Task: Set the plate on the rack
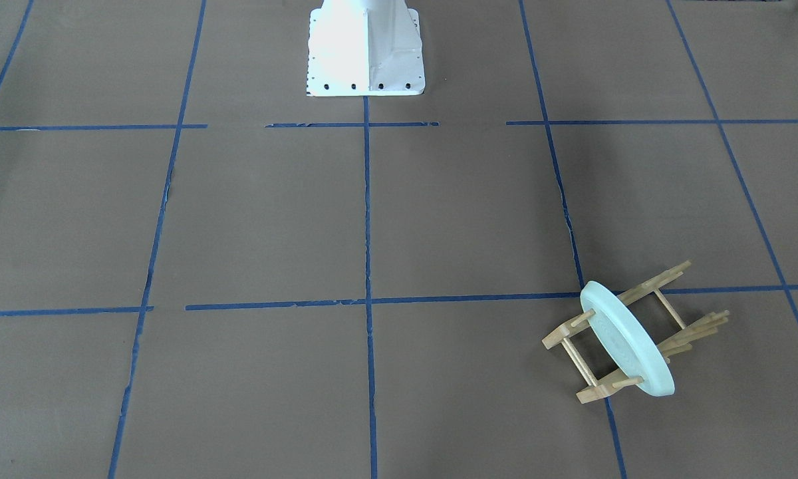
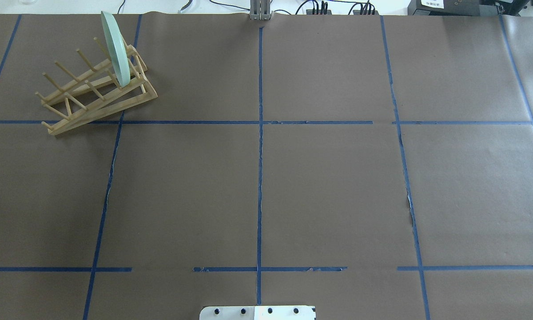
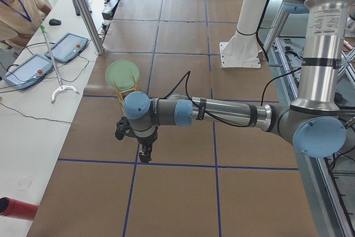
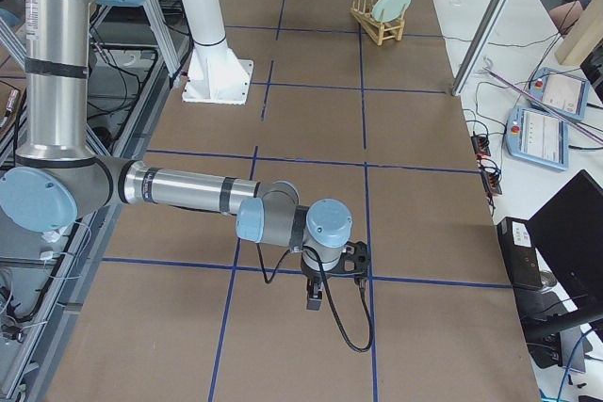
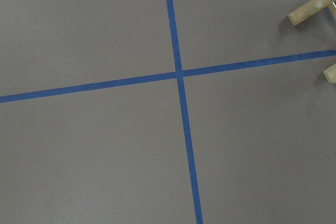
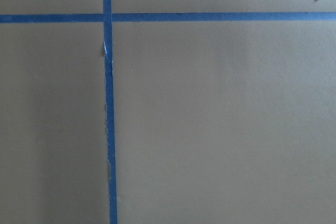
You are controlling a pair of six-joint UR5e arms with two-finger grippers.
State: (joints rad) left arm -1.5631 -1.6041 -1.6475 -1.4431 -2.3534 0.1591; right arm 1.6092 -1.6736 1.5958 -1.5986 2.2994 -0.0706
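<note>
The pale mint-green plate [image 1: 628, 349] stands on edge between the pegs of the light wooden rack [image 1: 560, 336]. Both sit at the table's far left in the overhead view, plate [image 2: 115, 49] and rack [image 2: 106, 104]. No gripper touches them. My left gripper [image 3: 145, 158] shows only in the exterior left view, hanging over the table some way short of the plate [image 3: 122, 74]. My right gripper [image 4: 314, 304] shows only in the exterior right view, far from the rack [image 4: 377, 31]. I cannot tell whether either is open or shut. Two rack rail ends [image 5: 311, 8] show in the left wrist view.
Brown paper with a blue tape grid [image 2: 260, 122] covers the table. The white robot base [image 1: 366, 50] stands at the table's near edge. An operator [image 3: 16, 9] sits at a side bench with two teach pendants [image 3: 66, 47]. A red cylinder [image 3: 16, 208] lies on that bench.
</note>
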